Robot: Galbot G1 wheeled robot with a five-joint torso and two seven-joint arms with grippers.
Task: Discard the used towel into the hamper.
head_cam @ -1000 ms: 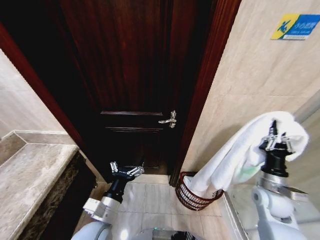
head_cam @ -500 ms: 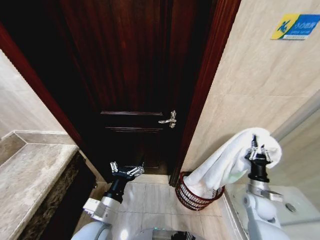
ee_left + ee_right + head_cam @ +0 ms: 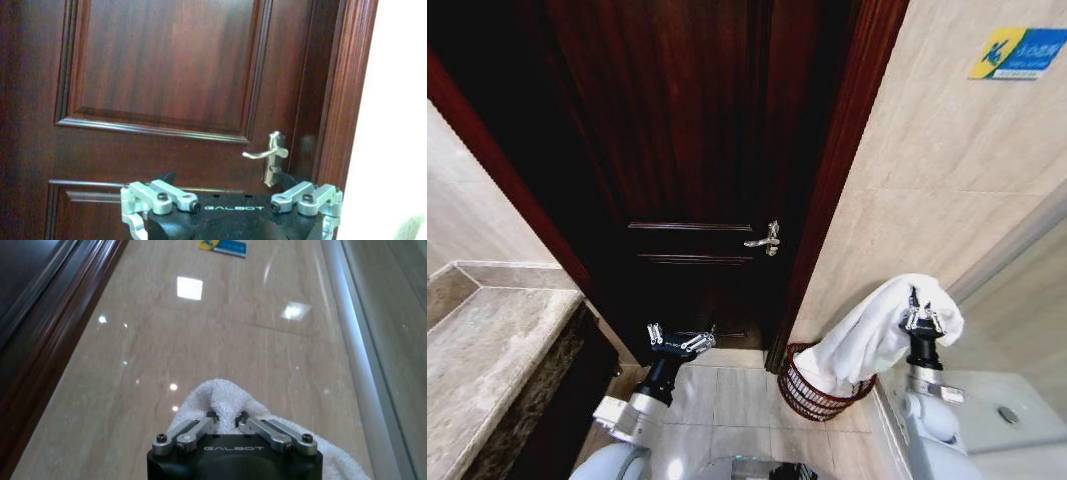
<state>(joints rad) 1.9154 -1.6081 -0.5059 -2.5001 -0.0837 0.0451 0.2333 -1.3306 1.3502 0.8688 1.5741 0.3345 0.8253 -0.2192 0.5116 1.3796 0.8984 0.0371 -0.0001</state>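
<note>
Right hand (image 3: 921,320) pinched closed on the white towel (image 3: 867,340), fingers pointing up, held high at the right side just in front of the beige tiled wall (image 3: 947,170). Right wrist view: right hand (image 3: 225,421), fingertips (image 3: 208,419) nearly touching, a fold of towel (image 3: 217,395) bunched between and above them. Towel drapes from the grip down and toward the robot's left; its lower end hangs into the hamper (image 3: 812,392). Hamper: dark red-brown wire basket, upright on the floor tiles (image 3: 727,400), at the foot of the wall just beside the dark wooden door frame (image 3: 837,180). Towel covers part of the hamper's rim on the wall side; near rim and wire rings are bare. Below the right arm, a white glossy surface (image 3: 1017,400) with a small round metal fitting (image 3: 1005,413).

Left hand (image 3: 680,342) open, fingers spread wide, holding nothing, low at centre-left in front of the dark wooden door (image 3: 687,150), well apart from hamper and towel. Left wrist view: left hand (image 3: 230,210) faces the door panel, with the silver lever door handle (image 3: 270,155) above it. Marble worktop (image 3: 487,350) at far left of the head view. Blue and yellow sign (image 3: 1017,52) high on the wall at upper right.
</note>
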